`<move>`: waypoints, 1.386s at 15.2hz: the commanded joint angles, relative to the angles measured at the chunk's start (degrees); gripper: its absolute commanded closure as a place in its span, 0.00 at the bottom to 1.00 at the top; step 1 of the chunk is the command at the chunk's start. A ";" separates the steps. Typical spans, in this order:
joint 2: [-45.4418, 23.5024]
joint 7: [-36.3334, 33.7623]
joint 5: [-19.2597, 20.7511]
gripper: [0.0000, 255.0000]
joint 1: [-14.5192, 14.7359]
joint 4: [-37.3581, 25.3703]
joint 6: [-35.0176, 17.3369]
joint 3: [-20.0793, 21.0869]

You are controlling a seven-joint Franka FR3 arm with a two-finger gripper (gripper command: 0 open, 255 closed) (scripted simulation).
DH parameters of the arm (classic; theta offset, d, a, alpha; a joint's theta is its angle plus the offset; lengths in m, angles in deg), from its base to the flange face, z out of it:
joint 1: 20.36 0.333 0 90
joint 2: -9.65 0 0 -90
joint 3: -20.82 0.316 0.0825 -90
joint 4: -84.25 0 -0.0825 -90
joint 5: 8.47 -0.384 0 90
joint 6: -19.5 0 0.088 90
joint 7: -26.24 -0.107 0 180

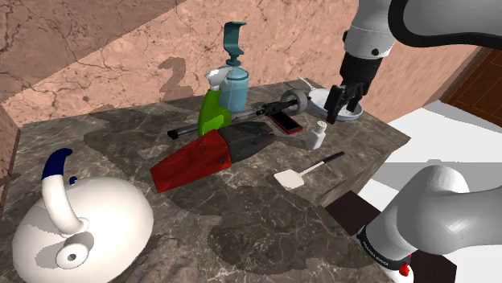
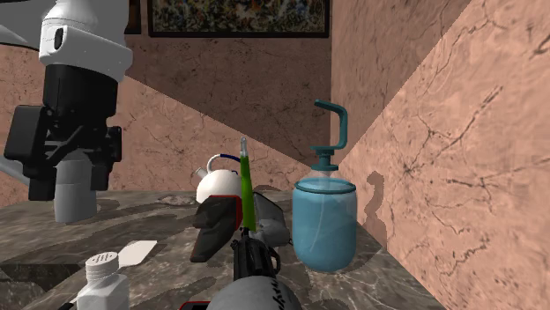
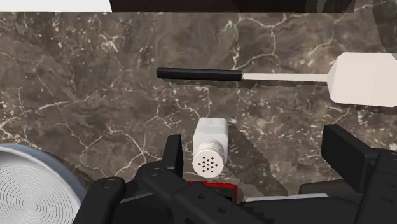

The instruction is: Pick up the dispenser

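- The gripper (image 1: 343, 111) hangs with its fingers spread and nothing between them, above a white shaker (image 3: 210, 147).
- The blue dispenser (image 1: 235, 87) stands upright at the back by the wall, just beside a green spray bottle (image 1: 211, 108) and well apart from the gripper.
- The approach looks barely begun. Next, the gripper needs to cross over the clutter and bracket the dispenser's body.

Kettle (image 1: 96, 221) btm cut off, spatula (image 3: 362, 77) blade cropped
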 commanded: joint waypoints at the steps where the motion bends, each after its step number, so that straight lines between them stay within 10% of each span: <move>1: 0.00 0.00 0.00 0.00 0.00 0.00 0.00 0.00; 21: -34.91 -12.47 1.40 0.00 -2.62 -31.82 -16.93 6.10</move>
